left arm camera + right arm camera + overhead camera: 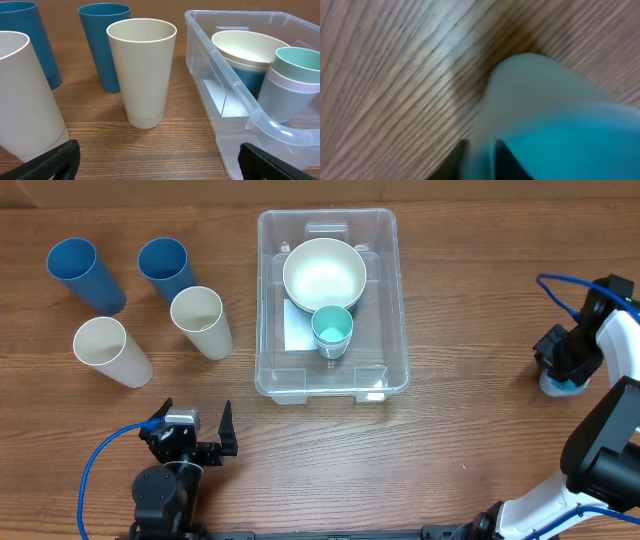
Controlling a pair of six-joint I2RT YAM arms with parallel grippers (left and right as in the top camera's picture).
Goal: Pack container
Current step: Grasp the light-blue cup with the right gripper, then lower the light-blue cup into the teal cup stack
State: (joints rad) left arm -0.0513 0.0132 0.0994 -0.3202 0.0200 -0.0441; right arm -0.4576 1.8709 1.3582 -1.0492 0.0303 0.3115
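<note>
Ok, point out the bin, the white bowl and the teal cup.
bin [270, 310], overhead view, left wall.
white bowl [322, 277], overhead view, inner floor.
teal cup [332, 326], overhead view, inside.

Overhead straight down, left wrist low, sharing container [388, 320], right wrist blurred, very close

I am finding no writing, brand, number or sign that I can read in any of the three views. I am looking at the white label [297, 330] on the bottom of the clear container [380, 330], and it is showing as a plain white rectangle from overhead and as a pale patch through the wall in the left wrist view. The cups [200, 320], the bowl [323, 275] and the table [480, 300] are showing no marks I can make out, and the right wrist view is coming through too blurred for any lettering.
</note>
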